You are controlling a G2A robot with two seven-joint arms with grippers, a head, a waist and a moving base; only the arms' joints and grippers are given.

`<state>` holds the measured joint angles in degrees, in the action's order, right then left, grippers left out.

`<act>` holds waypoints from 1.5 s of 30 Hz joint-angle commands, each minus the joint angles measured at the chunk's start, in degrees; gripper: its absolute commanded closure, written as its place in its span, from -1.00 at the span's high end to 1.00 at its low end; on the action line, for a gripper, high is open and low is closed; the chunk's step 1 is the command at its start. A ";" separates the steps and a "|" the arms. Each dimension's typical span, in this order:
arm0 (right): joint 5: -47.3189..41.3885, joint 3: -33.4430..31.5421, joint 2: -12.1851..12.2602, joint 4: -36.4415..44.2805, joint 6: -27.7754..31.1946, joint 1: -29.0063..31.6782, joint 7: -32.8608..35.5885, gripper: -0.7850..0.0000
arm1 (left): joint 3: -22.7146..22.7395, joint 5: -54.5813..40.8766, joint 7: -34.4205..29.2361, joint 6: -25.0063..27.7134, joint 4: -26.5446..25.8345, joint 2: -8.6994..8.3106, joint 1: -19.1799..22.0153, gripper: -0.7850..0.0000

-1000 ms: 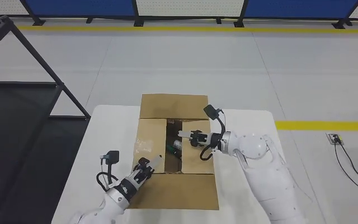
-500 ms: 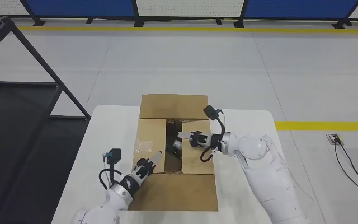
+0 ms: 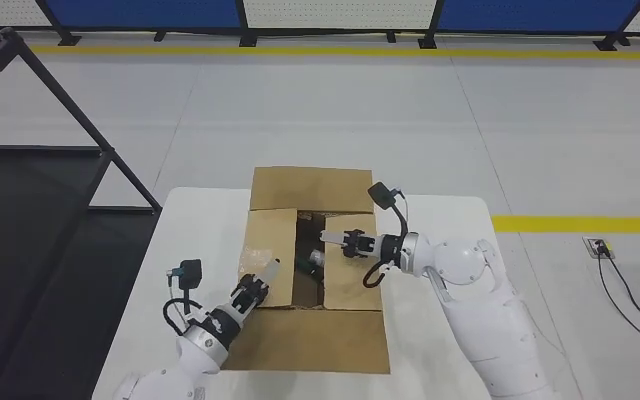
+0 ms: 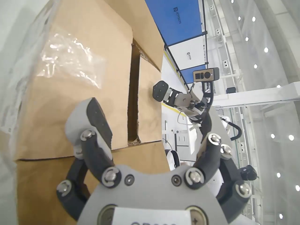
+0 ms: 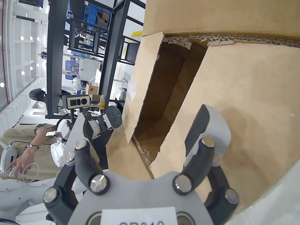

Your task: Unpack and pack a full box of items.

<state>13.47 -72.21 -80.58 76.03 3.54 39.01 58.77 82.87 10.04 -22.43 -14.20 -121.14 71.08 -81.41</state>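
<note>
Box (image 3: 310, 342) half-open, narrow central slot.

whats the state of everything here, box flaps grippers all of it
box, partly open, far and near flaps folded out
left flap, folded in over the opening
right flap, folded in, gap left between it and the left flap
items, inside the box, seen through the gap
left gripper, open, empty, at the left flap
right gripper, open, empty, at the right flap's edge by the gap
</note>
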 commanded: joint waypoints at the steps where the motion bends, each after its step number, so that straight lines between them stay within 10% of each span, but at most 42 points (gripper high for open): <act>1: -0.26 -0.17 0.19 0.39 0.03 -0.26 0.12 1.00 | 1.31 -1.77 0.66 0.53 -2.03 0.00 -0.51 1.00; 16: -1.77 -2.15 1.12 2.39 0.57 -0.97 0.50 1.00 | 24.94 -17.26 3.68 11.67 -8.32 -0.40 -5.21 1.00; 25: -2.67 -2.18 1.07 1.94 0.84 -0.52 -0.45 1.00 | 24.94 -17.26 3.68 11.67 -8.32 -0.40 -5.21 1.00; 45: -7.14 2.10 -1.52 -41.99 22.59 -22.28 -20.93 1.00 | 35.96 -27.37 -21.35 13.21 5.47 -2.50 -8.16 1.00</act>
<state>8.12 -70.32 -81.80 35.75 24.93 17.33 37.70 118.31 -17.97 -42.70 -1.00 -116.27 68.71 -89.00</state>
